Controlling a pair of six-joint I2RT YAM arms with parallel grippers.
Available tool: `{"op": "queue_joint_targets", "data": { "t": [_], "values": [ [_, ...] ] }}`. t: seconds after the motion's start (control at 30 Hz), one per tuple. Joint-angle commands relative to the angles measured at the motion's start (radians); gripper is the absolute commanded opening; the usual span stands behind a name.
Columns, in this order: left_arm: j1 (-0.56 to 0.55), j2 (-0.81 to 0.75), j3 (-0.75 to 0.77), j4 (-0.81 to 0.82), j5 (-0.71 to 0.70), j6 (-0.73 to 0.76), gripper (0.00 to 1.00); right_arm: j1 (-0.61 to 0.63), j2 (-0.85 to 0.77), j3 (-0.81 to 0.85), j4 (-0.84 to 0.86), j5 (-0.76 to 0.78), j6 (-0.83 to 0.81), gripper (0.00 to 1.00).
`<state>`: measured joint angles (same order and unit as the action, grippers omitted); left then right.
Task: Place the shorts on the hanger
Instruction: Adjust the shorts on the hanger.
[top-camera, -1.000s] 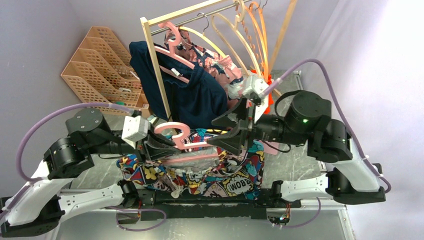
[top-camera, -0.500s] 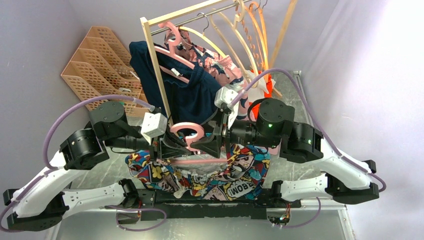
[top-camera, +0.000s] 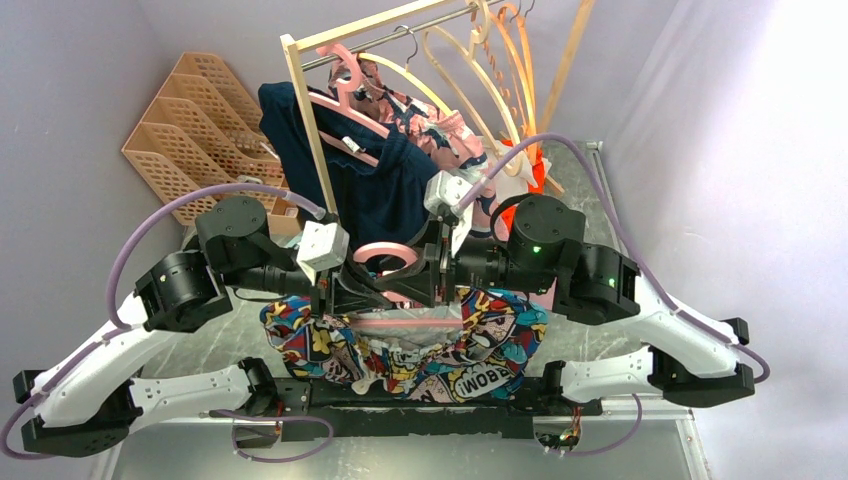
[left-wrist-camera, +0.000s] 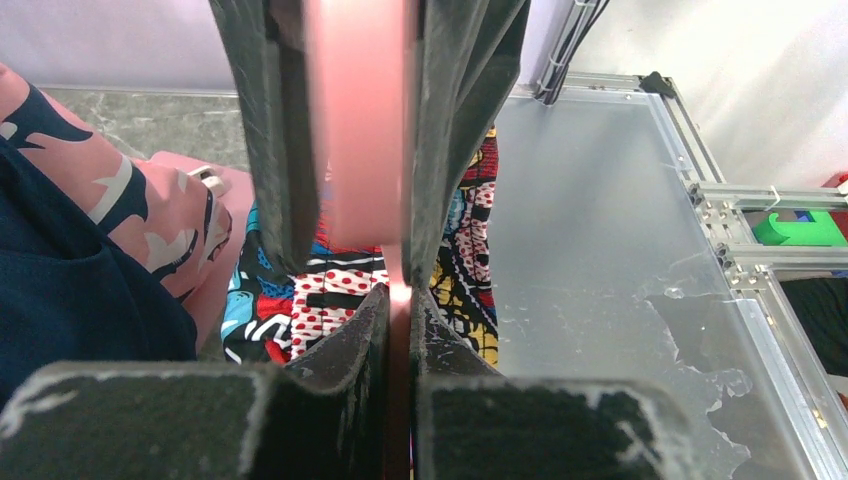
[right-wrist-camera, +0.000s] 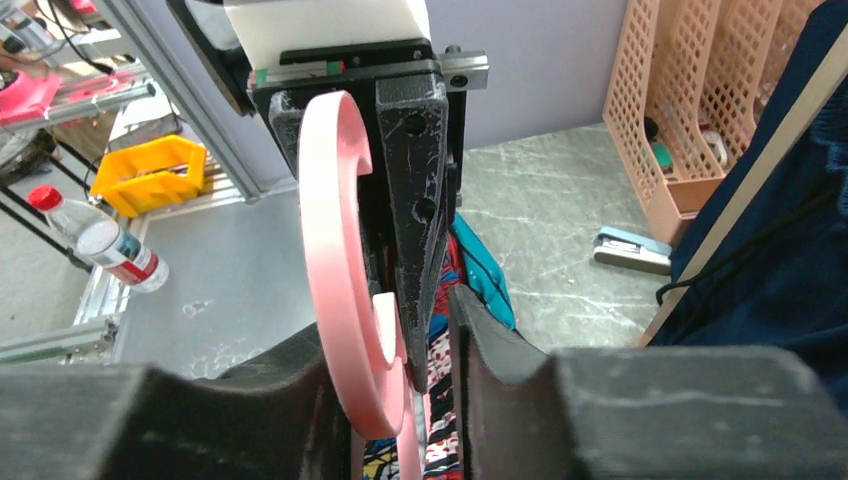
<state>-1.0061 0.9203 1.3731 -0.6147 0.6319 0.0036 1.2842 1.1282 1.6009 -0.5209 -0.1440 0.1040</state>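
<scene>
The pale-pink hanger (top-camera: 385, 252) is held up above the table, between the two arms. The comic-print shorts (top-camera: 400, 352) hang draped over its lower crossbar (top-camera: 405, 322), "BOOM" lettering at the lower right. My left gripper (top-camera: 368, 292) is shut on the hanger's thin edge, which shows pinched between its jaws in the left wrist view (left-wrist-camera: 398, 295). My right gripper (top-camera: 412, 278) is open, its jaws standing on either side of the hook (right-wrist-camera: 335, 250). The hook lies close to one finger and apart from the other. The shorts show below in both wrist views (left-wrist-camera: 345, 290).
Behind stands a wooden clothes rack (top-camera: 305, 120) with a navy garment (top-camera: 385, 195), a pink patterned garment (top-camera: 430, 125), and cream and orange hangers (top-camera: 500, 60). A peach file organizer (top-camera: 200, 130) sits at the back left. A stapler (right-wrist-camera: 630, 250) lies on the table.
Both arms have moved inward. The right gripper has moved left until its open jaws stand around the hanger's hook. The hanger and shorts have shifted slightly right.
</scene>
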Motion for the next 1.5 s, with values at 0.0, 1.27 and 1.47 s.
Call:
{"op": "queue_joint_targets", "data": {
  "t": [0.0, 1.27, 1.47],
  "values": [
    [-0.002, -0.007, 0.038, 0.072, 0.025, 0.018, 0.07, -0.002, 0.025, 0.035, -0.044, -0.011, -0.007, 0.28],
    [-0.002, 0.014, 0.023, -0.014, -0.035, 0.088, 0.07, -0.002, -0.052, -0.019, 0.05, -0.045, 0.056, 0.17],
    [-0.002, 0.009, 0.02, -0.015, -0.017, 0.089, 0.07, -0.003, -0.074, 0.026, -0.137, 0.013, 0.039, 0.56]
  ]
}}
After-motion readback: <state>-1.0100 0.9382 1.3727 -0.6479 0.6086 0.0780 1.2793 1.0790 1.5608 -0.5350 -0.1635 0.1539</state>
